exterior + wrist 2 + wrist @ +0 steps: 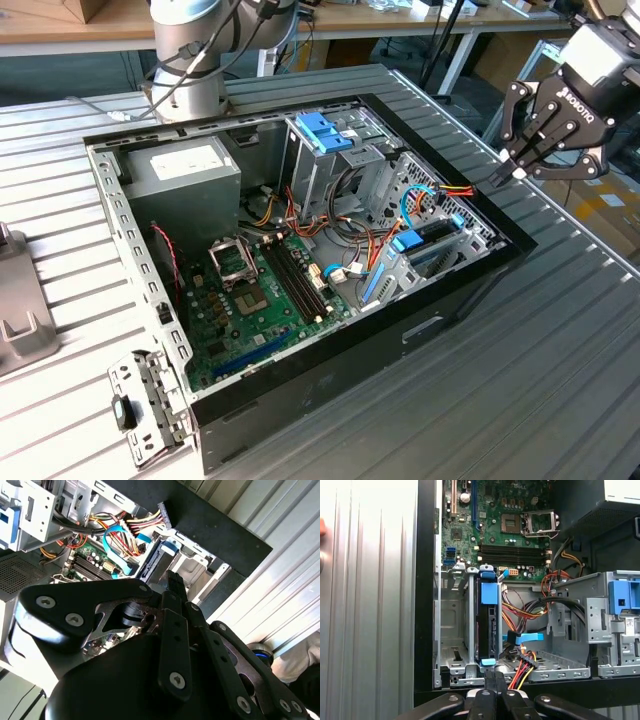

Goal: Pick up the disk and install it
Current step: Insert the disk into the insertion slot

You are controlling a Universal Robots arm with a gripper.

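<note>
Blue-framed disk [489, 622] sits upright in the drive cage [462, 630], at 4 o'clock inside the case [330, 370]. We see the gripper [515, 165] outside the rim, fingers pinched together, empty. Risk: loose power cables [522, 662] snagging.

Bright daylight fills the room, glaring white off the ribbed metal table [370, 580] in the first wrist view. Inside the open computer case [470, 275] it is dimmer but clear. In the second wrist view the gripper [172, 580] looms dark and soft, too close for focus.
</note>
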